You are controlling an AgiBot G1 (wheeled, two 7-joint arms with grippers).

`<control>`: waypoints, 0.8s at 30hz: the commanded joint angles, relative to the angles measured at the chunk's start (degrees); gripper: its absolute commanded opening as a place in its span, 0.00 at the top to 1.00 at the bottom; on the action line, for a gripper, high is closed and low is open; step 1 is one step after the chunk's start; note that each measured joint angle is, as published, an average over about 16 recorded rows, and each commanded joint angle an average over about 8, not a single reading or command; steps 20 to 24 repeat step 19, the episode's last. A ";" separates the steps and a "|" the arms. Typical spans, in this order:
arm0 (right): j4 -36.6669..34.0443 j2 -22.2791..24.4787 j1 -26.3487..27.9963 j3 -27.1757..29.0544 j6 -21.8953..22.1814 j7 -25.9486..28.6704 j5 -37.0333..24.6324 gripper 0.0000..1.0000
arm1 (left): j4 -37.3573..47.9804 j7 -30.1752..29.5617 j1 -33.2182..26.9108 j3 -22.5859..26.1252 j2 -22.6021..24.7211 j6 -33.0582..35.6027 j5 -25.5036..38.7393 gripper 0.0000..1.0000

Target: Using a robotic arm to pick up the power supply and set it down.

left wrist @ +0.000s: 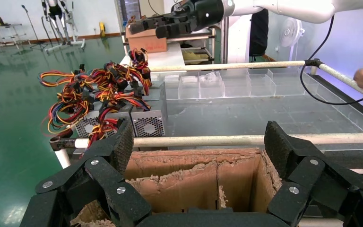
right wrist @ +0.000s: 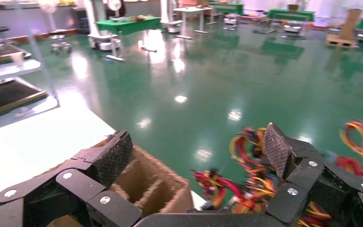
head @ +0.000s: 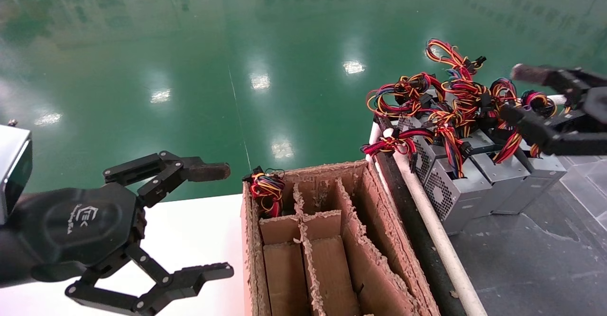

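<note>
Head view: the left gripper [head: 216, 218] hangs spread wide and empty at lower left, beside the cardboard box [head: 332, 240]. A power supply [head: 267, 190] stands on end in the box's upper-left compartment, wires upward. At right, about 4 grey supplies [head: 467, 188] sit in a row, wires tangled above; the right gripper [head: 517, 93] hovers there, spread wide, holding nothing.

Left wrist view: its fingers [left wrist: 118, 149] flank the box.

Right wrist view: fingers [right wrist: 276, 149] gape over blurred wires [right wrist: 246, 189].

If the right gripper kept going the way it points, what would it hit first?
Probably the tangled wires above the grey boxes; the open right gripper points toward them, though depth is uncertain.
</note>
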 commanded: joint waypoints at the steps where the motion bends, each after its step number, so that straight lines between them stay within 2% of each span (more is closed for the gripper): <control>1: 2.33 -0.12 -1.29 0.68 0.10 0.46 0.16 0.00 | 0.00 0.00 0.00 0.00 0.00 0.00 0.00 0.00; 16: 19.91 -1.00 -11.03 5.79 0.89 3.95 1.41 0.00 | 0.00 0.00 0.00 0.01 0.00 0.00 0.00 0.00; 24: 21.67 -1.09 -12.00 6.30 0.97 4.30 1.53 0.00 | 0.00 0.00 0.00 0.01 0.00 0.00 0.00 0.00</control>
